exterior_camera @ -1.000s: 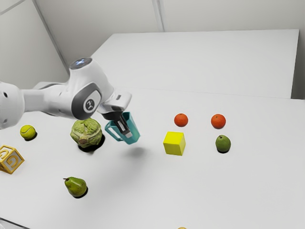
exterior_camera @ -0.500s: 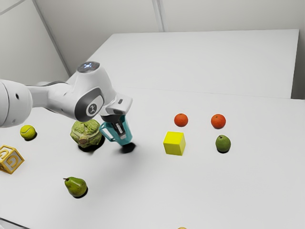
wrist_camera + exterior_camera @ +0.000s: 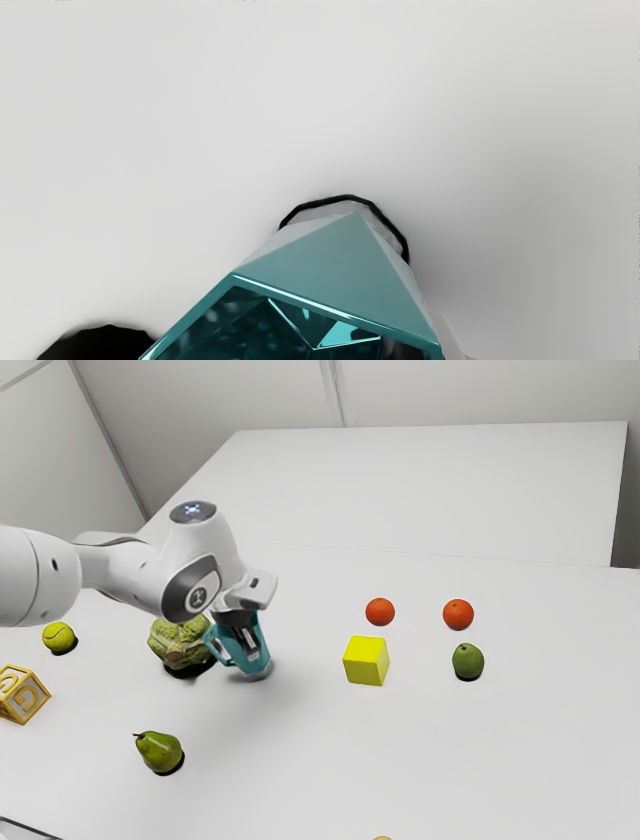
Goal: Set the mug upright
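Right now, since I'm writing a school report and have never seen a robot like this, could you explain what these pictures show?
The machine is one jointed robot arm with a white gripper with two dark fingers, drawn by a simulator. The exterior view looks from the arm's side; the wrist view looks from its hand, over the teal mug.

The table bears a cabbage, pear, tennis ball, lettered block, yellow cube, two orange-red fruits and a green fruit.

The gripper holds the mug, which leans slightly, its base at or near the table.
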{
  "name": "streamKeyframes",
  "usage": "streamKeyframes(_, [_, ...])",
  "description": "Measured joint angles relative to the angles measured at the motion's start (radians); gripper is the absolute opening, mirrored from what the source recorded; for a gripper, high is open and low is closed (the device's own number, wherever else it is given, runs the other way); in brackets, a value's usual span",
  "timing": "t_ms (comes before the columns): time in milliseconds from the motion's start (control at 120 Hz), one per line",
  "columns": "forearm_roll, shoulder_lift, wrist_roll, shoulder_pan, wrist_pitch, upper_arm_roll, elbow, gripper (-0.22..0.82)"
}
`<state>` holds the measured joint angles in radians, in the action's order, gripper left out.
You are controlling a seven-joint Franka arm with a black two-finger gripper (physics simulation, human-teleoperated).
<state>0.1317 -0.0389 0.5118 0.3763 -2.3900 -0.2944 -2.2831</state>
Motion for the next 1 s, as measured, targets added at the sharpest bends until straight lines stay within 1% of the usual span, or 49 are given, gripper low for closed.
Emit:
streamKeyframes(200, [-0.003,-0.017,-0.014,0.019,-0.011,0.000,-0.004,-0.18])
streamKeyframes(367, [-0.005,-0.020,-0.022,0.010,-0.015,0.001,-0.007,-0.17])
streamKeyframes(650, [-0.019,-0.020,-0.017,0.005,-0.012,0.001,-0.006,0.05])
streamKeyframes(875, [-0.023,-0.012,-0.014,0.006,-0.011,0.001,-0.005,0.26])
streamKeyframes(1000, [-0.025,0.002,-0.014,0.008,-0.007,0.001,0.000,0.34])
